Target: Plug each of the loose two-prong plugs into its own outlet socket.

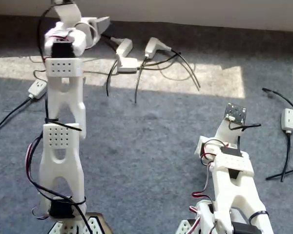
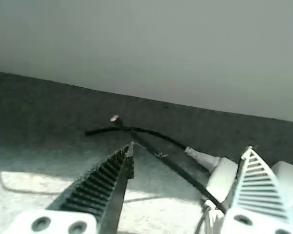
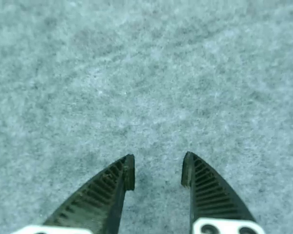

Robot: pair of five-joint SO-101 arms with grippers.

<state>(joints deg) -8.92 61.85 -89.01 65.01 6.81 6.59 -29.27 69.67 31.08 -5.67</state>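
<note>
The grey carpet (image 1: 151, 146) carries everything here. Your left arm (image 1: 63, 97) is stretched to its far edge, and your right arm (image 1: 234, 180) sits near its base. The right tool (image 3: 158, 157) is partly open, empty, and aimed down at bare carpet. The loose plugs lie near the far edge among black cords (image 1: 136, 83). The sockets are well apart, with one socket (image 1: 37, 87) beside the left arm and the other socket (image 1: 289, 119) far to the right. Your left tool (image 2: 190, 147) is spread wide, holds nothing, and has the white plug (image 2: 220, 176) just beside its white finger. Centre the plug body between the fingers before closing. Grip the body rather than the cord crossing in front, and leave the prong end clear. You cannot yet tell which way the prongs face, so check first.
</note>
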